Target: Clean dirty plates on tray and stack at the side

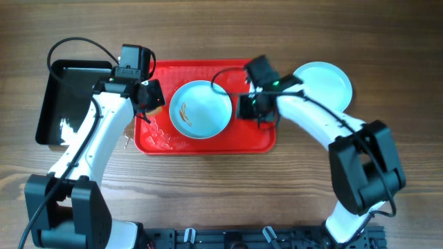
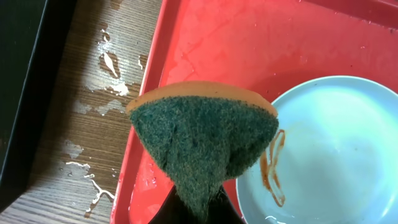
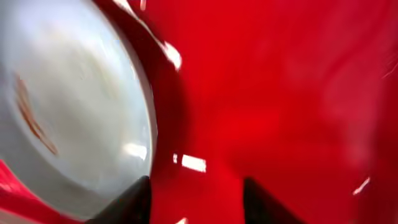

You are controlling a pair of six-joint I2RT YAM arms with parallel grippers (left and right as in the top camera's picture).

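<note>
Plates lie in two spots. A smeared plate (image 1: 201, 109), with a brown streak (image 1: 181, 111) near its left edge, sits in the middle of the red tray (image 1: 242, 142), between the two pincers. A second plate (image 1: 325, 81) rests on the wooden table (image 1: 387, 55), off the tray on the outer side of the right pincer (image 1: 250, 107) and partly covered by that arm (whether others lie beneath it cannot be told). The left pincer (image 1: 147, 97) is clamped on a sponge (image 2: 205, 137), whose green scouring face is turned to the wrist camera and whose orange edge is on the far side. The sponge hangs over the tray's left strip, just beside the smeared plate's rim; whether it touches the tray cannot be told. The right pincer's jaws stand apart with nothing between them, low over bare red tray, the smeared plate's rim just beside one finger (this wrist view is blurred). Water drops (image 2: 106, 62) lie on the wood outward of the left pincer, between the red tray and a black tray (image 1: 69, 104).
</note>
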